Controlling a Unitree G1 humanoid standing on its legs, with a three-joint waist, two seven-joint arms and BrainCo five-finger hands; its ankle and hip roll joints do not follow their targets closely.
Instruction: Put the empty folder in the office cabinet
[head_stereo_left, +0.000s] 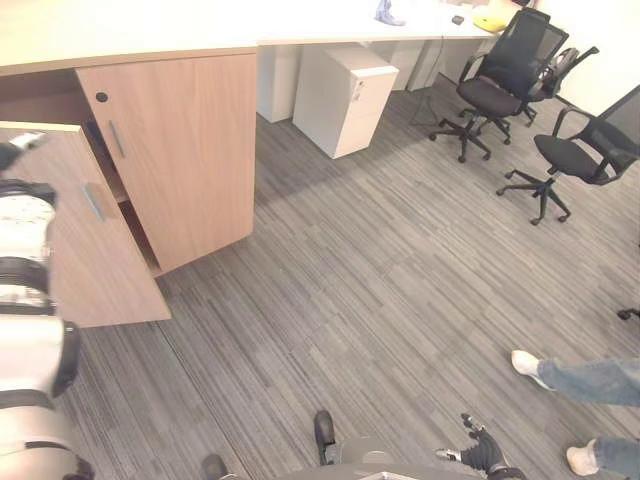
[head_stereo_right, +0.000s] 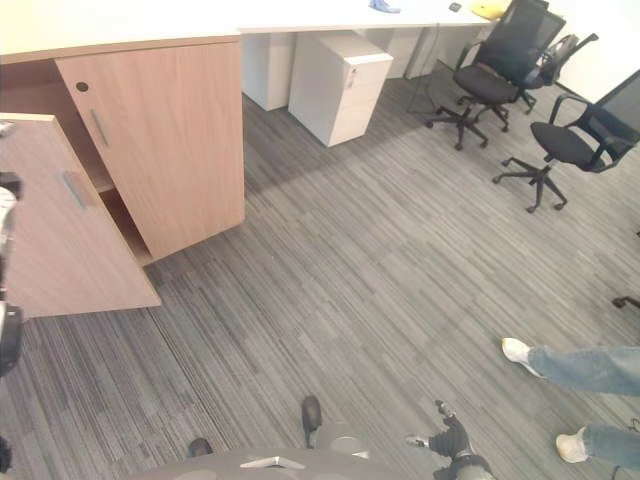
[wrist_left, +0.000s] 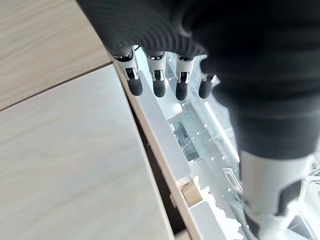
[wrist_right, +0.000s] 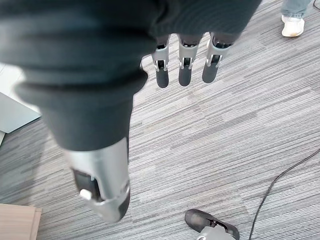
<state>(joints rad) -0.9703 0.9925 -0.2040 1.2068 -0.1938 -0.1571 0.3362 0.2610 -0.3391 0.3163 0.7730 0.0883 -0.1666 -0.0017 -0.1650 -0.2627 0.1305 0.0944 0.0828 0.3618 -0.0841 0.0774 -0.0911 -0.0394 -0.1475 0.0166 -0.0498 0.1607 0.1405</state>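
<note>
- Left eye view gives you the cabinet (head_stereo_left: 170, 150) under the wooden desktop, its near door (head_stereo_left: 85, 240) swung wide towards you and the second door (head_stereo_left: 175, 155) closed, presumably so the shelves can be reached.
- Your left arm rises along the left edge of that view, reaching up towards the open door's top edge.
- Left wrist view gives what the head camera cannot: your left hand (wrist_left: 160, 75) has its fingers fairly straight and relaxed, hanging just over a pale strip (wrist_left: 160, 130) that runs along the edge of a wood panel (wrist_left: 65, 165). They grip nothing you can see.
- Whether that pale strip is the folder's edge or part of the cabinet, you cannot tell. Nothing plainly recognisable as the folder lies on the carpet (head_stereo_left: 380, 290) or in either hand.
- Right wrist view has your right hand (wrist_right: 185, 65) hanging loose over the grey carpet, fingers extended and empty; it looks idle, kept low out of the way. In the left eye view it sits at the lower edge.
- Left eye view also catches a person's legs (head_stereo_left: 590, 385) at the right, two black office chairs (head_stereo_left: 520, 75) and a white pedestal (head_stereo_left: 345, 95), all well apart from the cabinet.
- Judging by this, check the folder's place before closing the door.
</note>
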